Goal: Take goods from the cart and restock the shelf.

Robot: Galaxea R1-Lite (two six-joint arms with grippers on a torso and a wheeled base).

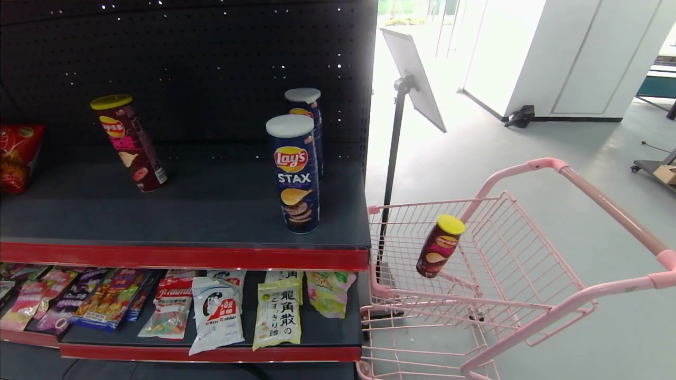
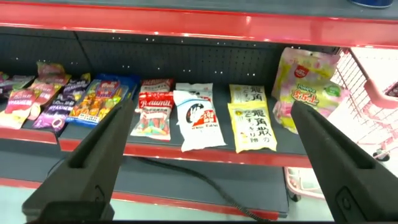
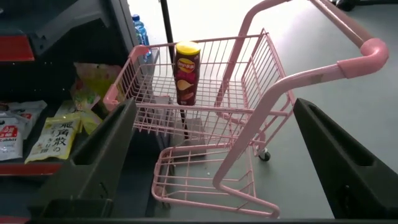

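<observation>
Where the shelf [image 1: 211, 211] ends on the right, the cart [image 1: 607, 208] is parked just beside it, with its handle turned away from the shelf. A stand [image 1: 393, 158] carrying a tilted board is seen between the two, behind the cart's basket. The left fingers [image 2: 99, 155] are shown spread wide before the lower board, with nothing held between them. The right fingers [image 3: 99, 155] are likewise spread wide, well apart from the cart, and nothing is gripped. On the upper board two blue cans [image 1: 293, 174] are set near the right end, one directly behind the other, both white-lidded. A maroon can [image 1: 129, 142] with a yellow lid is placed well apart from them, toward the left. A second maroon can [image 1: 438, 248], also yellow-lidded, is found in the cart's basket, standing at the end far from the handle. A red bag [image 1: 18, 155] is cut off by the left edge of the view on the upper board. Flat bags [image 1: 216, 311] are laid in a row along the lower board.
</observation>
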